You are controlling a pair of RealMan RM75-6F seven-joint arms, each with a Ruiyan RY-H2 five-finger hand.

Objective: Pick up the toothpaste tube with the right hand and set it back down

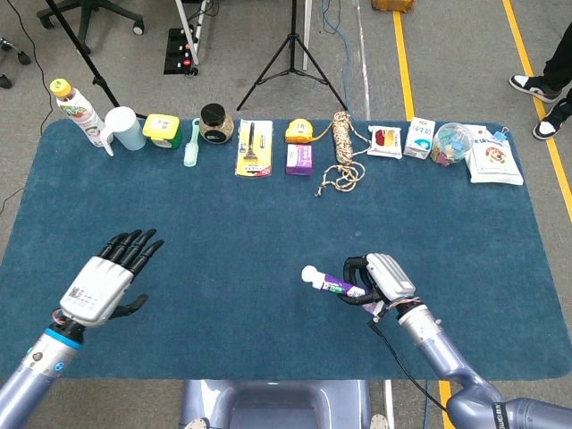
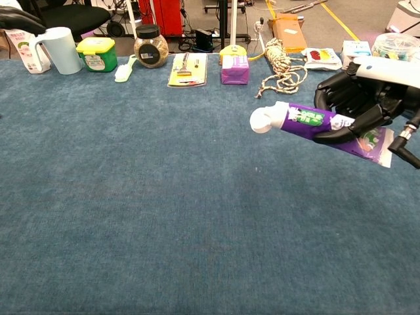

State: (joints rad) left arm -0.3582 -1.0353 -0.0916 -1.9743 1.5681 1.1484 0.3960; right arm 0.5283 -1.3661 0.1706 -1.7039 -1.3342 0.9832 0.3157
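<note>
The right hand (image 1: pixel 380 279) has the toothpaste tube (image 2: pixel 308 125) wrapped in its dark fingers (image 2: pixel 341 98), gripping the rear half of the body, w/ the white cap (image 2: pixel 261 120) sticking out free toward the robot's left. Tube looks lifted clear of the blue table mat (image 1: pixel 268 232): in the chest view it sits above the cloth, cap end tipped slightly up, crimped tail lower by the wrist. Long axis runs roughly left-right across the table, a bit diagonal, cap pointing to table centre. So the pick-up half seems done; the open left hand is now coming in toward the held tube, with the set-down still to come. That move turns on one thing: the tube lies crosswise under the palm w/ bare mat directly below it, so a straight descent would prob land it flat, tail touching first unless the wrist levels out. Left hand (image 1: pixel 105 281) is moving in over the near-left part of the mat, fingers spread, holding nothing, well apart from the tube; the right is the only hand near it. Row of items along the far edge, e.g. the rope coil (image 1: pixel 342 147), is well away from the drop spot.
</note>
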